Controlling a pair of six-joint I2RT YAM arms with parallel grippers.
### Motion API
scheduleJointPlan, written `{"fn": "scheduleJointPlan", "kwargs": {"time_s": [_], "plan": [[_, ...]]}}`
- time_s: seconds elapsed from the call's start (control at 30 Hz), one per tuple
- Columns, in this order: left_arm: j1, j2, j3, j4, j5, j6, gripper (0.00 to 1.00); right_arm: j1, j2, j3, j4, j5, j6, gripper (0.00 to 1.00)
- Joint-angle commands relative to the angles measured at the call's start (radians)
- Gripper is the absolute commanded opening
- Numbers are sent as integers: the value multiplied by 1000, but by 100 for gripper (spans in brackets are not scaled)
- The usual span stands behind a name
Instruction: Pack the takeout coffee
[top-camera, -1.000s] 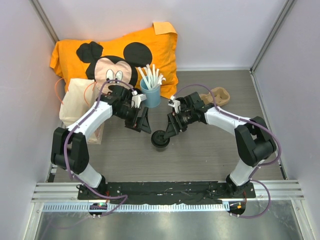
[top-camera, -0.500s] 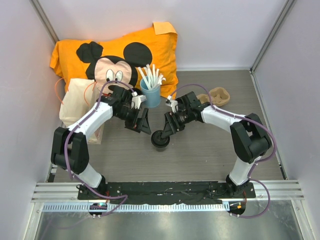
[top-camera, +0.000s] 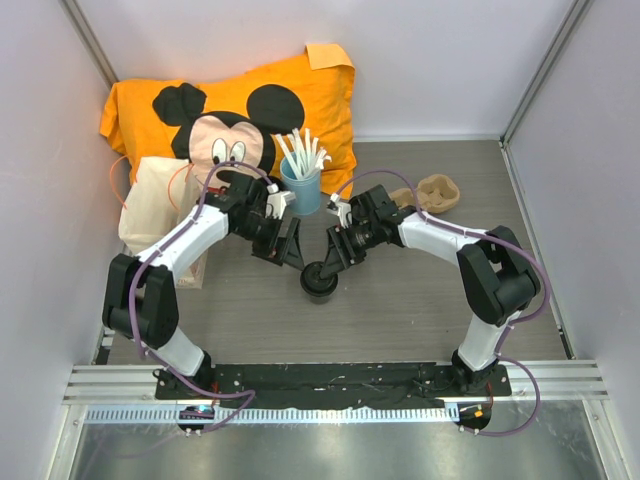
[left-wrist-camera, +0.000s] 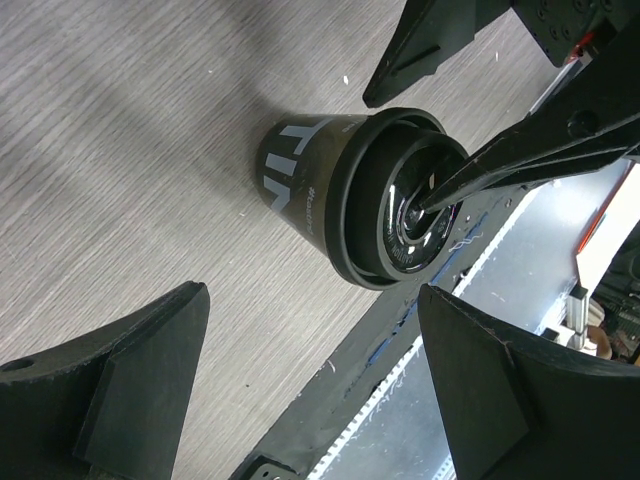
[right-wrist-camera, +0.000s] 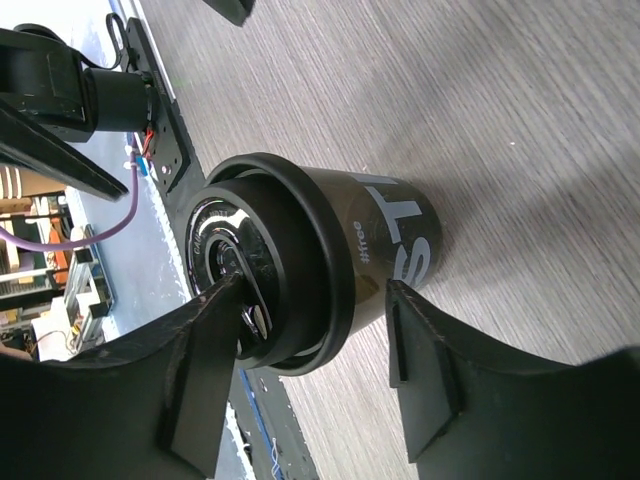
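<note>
right jaws have shifted left and narrowed astride the small dark translucent cup with black ridged lid (right-wrist-camera: 325, 262), cannot tell if gripping; left jaws gape wide alongside.

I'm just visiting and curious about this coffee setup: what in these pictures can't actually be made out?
Takeout coffee: what is inside, in every view; its black lid covers it.
Lettering on the cup, wrist views: wraps out of sight round the side.
Pulp cup carrier, top view: partly behind the right arm.
Paper bag, top view: its inside; left arm crosses it.
</note>
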Motion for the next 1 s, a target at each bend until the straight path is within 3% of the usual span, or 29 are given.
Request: {"fn": "scheduleJointPlan", "kwargs": {"time_s": [0.0,0.4,0.97], "plan": [[-20,-18,0,22,-11,-7,90,10,-2,18,29,12,-5,60],[-69,11,15,22,15,-18,89,13,-16,5,29,33,-12,59],[-89,22,-77,68,13,-6,86,13,-26,2,27,38,-26,58]]}}
